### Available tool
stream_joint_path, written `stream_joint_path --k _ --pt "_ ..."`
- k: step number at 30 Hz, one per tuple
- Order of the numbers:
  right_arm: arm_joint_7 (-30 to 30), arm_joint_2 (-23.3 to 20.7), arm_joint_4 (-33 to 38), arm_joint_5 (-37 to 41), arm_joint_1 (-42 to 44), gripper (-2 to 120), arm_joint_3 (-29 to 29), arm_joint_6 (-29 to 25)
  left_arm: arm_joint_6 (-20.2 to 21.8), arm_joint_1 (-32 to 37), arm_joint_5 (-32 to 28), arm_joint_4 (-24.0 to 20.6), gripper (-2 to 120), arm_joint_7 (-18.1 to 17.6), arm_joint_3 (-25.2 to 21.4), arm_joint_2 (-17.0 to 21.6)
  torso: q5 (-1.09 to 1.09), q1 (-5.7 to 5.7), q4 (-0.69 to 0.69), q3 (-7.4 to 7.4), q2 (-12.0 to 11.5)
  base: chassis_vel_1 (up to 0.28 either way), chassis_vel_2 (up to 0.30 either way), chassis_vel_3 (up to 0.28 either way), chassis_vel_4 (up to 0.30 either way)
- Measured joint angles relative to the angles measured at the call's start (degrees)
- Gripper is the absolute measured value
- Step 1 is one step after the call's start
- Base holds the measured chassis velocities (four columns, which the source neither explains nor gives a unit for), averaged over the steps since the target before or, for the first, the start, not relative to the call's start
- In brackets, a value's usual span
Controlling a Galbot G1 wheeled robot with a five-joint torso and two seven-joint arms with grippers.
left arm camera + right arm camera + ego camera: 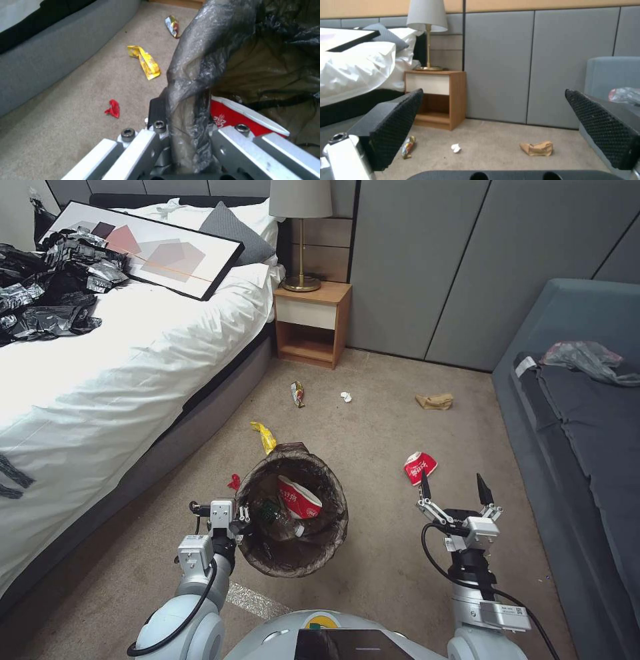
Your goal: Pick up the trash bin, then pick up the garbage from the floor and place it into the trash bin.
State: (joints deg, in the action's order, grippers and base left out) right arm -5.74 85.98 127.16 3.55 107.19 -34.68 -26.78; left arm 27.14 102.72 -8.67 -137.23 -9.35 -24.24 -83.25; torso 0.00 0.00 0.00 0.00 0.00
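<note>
While left pincer [241, 520] clamps trash bin [293, 513] rim, right pincer [455, 488] wide open, empty, red cup [419, 465] just ahead.

The trash bin [293, 511] is held off the carpet [373, 433] at its left rim by the left gripper [239, 519], with a paper cup [299, 497] inside. Right of the bin hangs the right gripper [455, 491], and a crushed cup [419, 465] lies just beyond that gripper. Behind the bin lie a snack wrapper [265, 436], a foil wrapper [297, 393], a tissue [345, 397] and a paper bag [435, 401]. A scrap [234, 481] lies at the bin's left.
</note>
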Motion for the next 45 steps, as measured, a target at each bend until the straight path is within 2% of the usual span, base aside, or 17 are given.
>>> stream_joint_path --k 8,16,24,45 --pt "0.14 0.34 -1.23 -0.92 0.1 100 0.02 -1.47 0.05 0.01 -0.03 -0.19 0 -0.03 -0.04 -0.15 0.0 0.0 0.0 0.0 0.0 0.0 0.0 0.0 0.0" --pt "2.69 0.44 -1.47 0.51 -1.68 100 -1.68 -1.27 0.28 0.64 -0.46 -1.09 0 -0.18 -0.03 -0.32 0.0 0.0 0.0 0.0 0.0 0.0 0.0 0.0 0.0" --pt "3.5 -0.49 -0.5 2.62 -3.6 100 -3.3 0.93 0.51 0.8 -0.61 -1.54 0 -0.19 -0.17 -0.47 0.0 -0.01 0.0 0.0 0.0 -0.125 0.111 0.138 -0.12" --pt "3.81 -0.62 -1.1 2.56 -4.47 100 -3.39 0.89 0.43 0.29 -0.38 -0.93 0 -0.16 -0.14 -0.44 0.0 0.0 0.01 0.0 0.0 -0.109 0.111 0.106 -0.115"
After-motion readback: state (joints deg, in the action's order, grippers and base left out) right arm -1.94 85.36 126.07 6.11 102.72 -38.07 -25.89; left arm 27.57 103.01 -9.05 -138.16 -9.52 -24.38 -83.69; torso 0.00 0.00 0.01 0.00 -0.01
